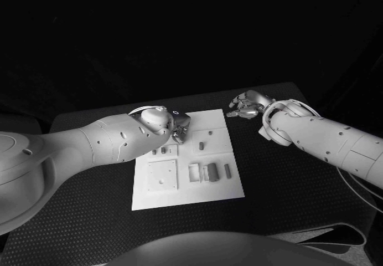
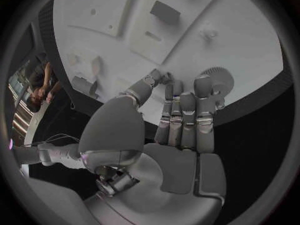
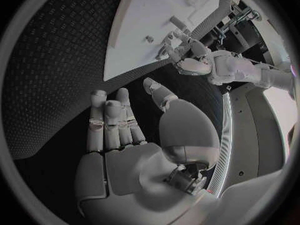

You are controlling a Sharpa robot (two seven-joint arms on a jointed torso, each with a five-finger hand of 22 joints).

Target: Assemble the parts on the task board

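Observation:
The white task board lies in the middle of the black table. My left hand hovers low over the board's far left part, fingers stretched out and thumb apart. In the left wrist view its fingertips reach a round toothed gear lying near the board's edge; nothing is pinched. My right hand hangs over the bare table beyond the board's far right corner. Its palm is empty and its fingers are apart. Small parts lie on the board: a short peg, a bar and a block.
A square plate and a frame-shaped piece sit in the board's near half. In the right wrist view the board and my left hand lie ahead. Black table surrounds the board.

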